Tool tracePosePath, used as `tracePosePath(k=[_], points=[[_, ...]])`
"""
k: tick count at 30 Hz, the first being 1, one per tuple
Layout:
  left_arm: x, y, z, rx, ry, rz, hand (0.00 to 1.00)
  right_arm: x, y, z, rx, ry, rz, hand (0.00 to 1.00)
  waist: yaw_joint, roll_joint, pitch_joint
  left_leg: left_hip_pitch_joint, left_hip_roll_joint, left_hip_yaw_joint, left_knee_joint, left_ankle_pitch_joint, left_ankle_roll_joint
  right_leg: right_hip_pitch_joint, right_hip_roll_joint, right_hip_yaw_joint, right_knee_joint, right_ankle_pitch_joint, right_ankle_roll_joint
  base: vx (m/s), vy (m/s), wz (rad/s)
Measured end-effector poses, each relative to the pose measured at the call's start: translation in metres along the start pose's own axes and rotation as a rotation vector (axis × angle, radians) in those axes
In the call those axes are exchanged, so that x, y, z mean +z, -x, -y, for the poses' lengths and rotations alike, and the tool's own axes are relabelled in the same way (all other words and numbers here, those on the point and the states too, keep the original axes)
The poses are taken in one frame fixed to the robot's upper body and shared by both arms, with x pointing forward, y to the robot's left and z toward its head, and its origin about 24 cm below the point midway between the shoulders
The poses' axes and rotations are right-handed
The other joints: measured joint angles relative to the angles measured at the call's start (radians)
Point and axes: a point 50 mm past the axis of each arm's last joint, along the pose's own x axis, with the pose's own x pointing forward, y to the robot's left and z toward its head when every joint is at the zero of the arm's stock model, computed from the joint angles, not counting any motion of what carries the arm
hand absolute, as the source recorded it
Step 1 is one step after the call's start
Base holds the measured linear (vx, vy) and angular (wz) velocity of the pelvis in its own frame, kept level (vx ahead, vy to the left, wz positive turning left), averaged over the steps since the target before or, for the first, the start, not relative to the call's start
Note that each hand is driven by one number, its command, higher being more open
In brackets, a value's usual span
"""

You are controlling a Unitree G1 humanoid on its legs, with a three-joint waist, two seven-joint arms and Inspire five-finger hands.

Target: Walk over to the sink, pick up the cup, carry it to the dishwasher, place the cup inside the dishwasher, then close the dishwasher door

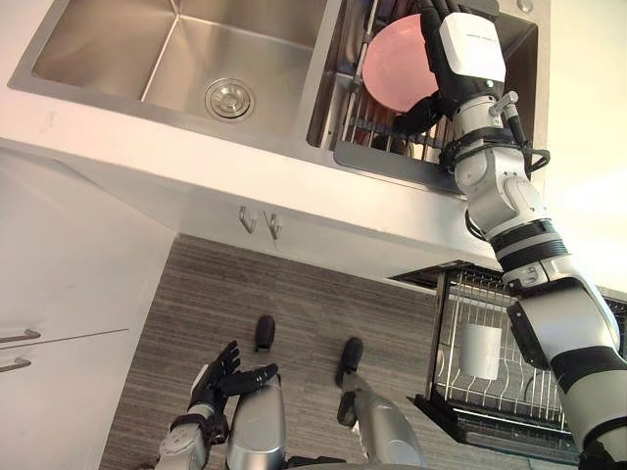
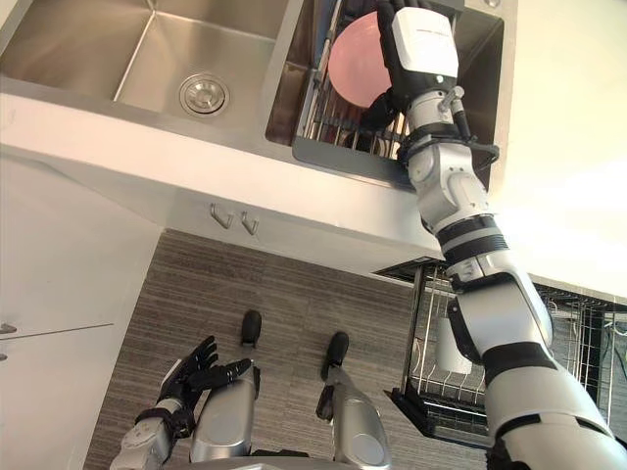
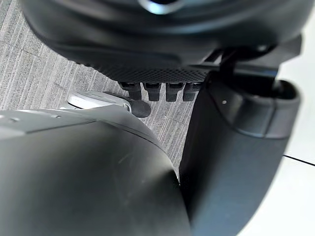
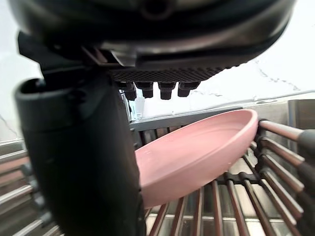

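Though steel at the sink (image 1: pixel 98 44), white counter (image 1: pixel 147 162); grey floor (image 1: pixel 304 313) below

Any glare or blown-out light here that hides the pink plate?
Left eye view: the countertop beside the right hand is washed out white, but the pink plate reads clearly. Right wrist view: bright wall behind, plate evenly lit on the rack. Left wrist view: a pale surface is washed out beside the dark left hand.

Faint print on right hand (image 1: pixel 471 47) cover, illegible
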Motion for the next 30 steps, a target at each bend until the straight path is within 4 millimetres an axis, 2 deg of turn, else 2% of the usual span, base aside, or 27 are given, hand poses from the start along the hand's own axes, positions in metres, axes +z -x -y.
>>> tracePosePath(k=[10,22,29,30], points=[[0.0061,-0.0031,0.0012,-0.007,0.005,0.023,1.00,-0.0051,-0.0029,0.0093,-0.003,-0.042,0.003,0.00,0.003,-0.002,0.019,-0.004,0.000,0.001,0.001,0.002,0.001,-0.003,-0.004,0.001,0.000,0.000,0.000,0.00,0.000,0.00],[0.0064,-0.0031,0.0020,-0.014,0.003,0.028,1.00,-0.0027,-0.0020,0.0086,0.018,-0.095,0.039,0.00,0.000,-0.002,0.019,-0.001,0.000,0.011,0.002,-0.007,-0.004,-0.007,-0.005,0.011,0.004,0.000,0.000,0.01,0.001,-0.02],[0.0066,-0.0032,0.0022,-0.016,0.002,0.028,1.00,-0.0027,-0.0011,0.0087,0.022,-0.102,0.042,0.00,-0.002,-0.002,0.019,0.000,0.000,0.013,0.002,-0.014,0.003,-0.008,-0.006,0.013,0.005,0.000,0.000,0.00,0.000,0.00],[0.0066,-0.0032,0.0022,-0.016,0.002,0.029,1.00,-0.0027,-0.0009,0.0087,0.022,-0.103,0.042,1.00,-0.002,-0.002,0.019,0.000,0.000,0.014,0.001,-0.014,0.003,-0.008,-0.006,0.014,0.005,0.000,0.000,0.00,0.000,0.00]])
